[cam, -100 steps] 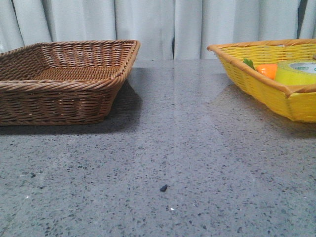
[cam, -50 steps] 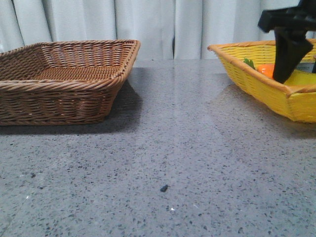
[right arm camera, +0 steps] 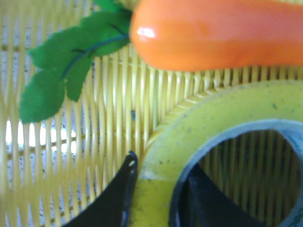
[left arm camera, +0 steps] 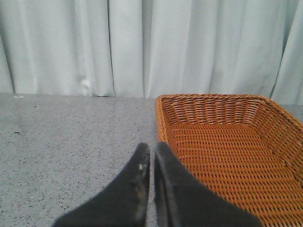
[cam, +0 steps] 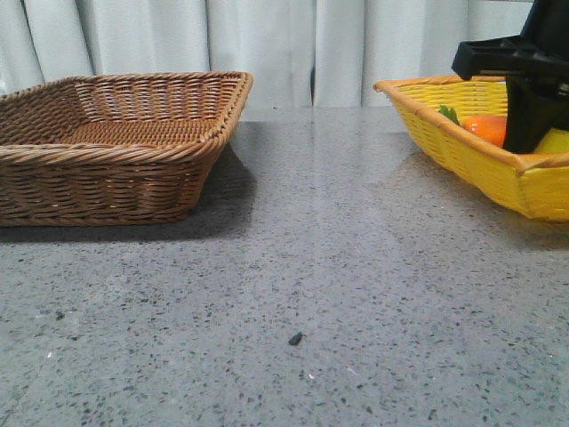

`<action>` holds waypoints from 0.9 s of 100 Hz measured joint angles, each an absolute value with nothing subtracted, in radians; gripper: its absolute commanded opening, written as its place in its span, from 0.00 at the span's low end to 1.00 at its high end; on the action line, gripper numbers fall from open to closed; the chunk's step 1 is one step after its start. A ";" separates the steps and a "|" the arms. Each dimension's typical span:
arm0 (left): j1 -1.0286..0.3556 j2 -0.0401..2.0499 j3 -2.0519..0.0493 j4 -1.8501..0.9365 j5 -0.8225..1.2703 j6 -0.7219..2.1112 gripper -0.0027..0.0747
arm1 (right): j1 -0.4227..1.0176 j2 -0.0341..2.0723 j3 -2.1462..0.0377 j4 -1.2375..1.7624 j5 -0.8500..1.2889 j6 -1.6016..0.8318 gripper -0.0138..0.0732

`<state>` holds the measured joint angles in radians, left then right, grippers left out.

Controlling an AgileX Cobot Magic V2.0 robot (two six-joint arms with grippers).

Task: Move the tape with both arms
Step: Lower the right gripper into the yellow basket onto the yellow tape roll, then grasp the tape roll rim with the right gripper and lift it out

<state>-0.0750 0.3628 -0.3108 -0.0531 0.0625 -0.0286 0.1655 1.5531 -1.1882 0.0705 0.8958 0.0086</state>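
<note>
The yellow tape roll (right arm camera: pixel 208 127) lies flat in the yellow basket (cam: pixel 462 151), next to the orange carrot (right arm camera: pixel 213 30). My right gripper (right arm camera: pixel 158 172) is down in that basket. One finger is against the outside of the roll's wall and the other is inside its core, so the jaws grip the wall. In the front view the right gripper (cam: pixel 529 133) hides most of the tape (cam: pixel 556 140). My left gripper (left arm camera: pixel 152 147) is shut and empty above the table, beside the brown basket (left arm camera: pixel 227 101). It is out of the front view.
The brown wicker basket (cam: pixel 107 178) stands at the far left with nothing in it. The carrot (cam: pixel 487 127) with green leaves lies towards the yellow basket's far side. A small dark speck (cam: pixel 294 339) lies on the grey table between the baskets. A curtain hangs behind.
The right arm came into view over the yellow basket, moved right and lowered onto the tape, now hiding most of it. The left side has not changed.
</note>
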 measured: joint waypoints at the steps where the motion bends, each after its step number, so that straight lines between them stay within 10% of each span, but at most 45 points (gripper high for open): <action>1: -0.075 0.363 -0.311 -0.053 0.063 -0.029 0.01 | 0.165 1.553 -1.188 0.071 0.896 0.009 0.10; 48: -0.075 0.363 -0.311 -0.053 0.063 -0.029 0.01 | 0.231 1.559 -1.451 0.061 1.105 0.009 0.09; 90: -0.075 0.363 -0.311 -0.053 0.063 -0.029 0.01 | 0.623 1.603 -1.651 0.064 1.158 0.009 0.09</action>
<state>-0.0750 0.3628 -0.3108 -0.0531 0.0625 -0.0286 0.6233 1.6028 -1.6505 0.0640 1.1579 0.0086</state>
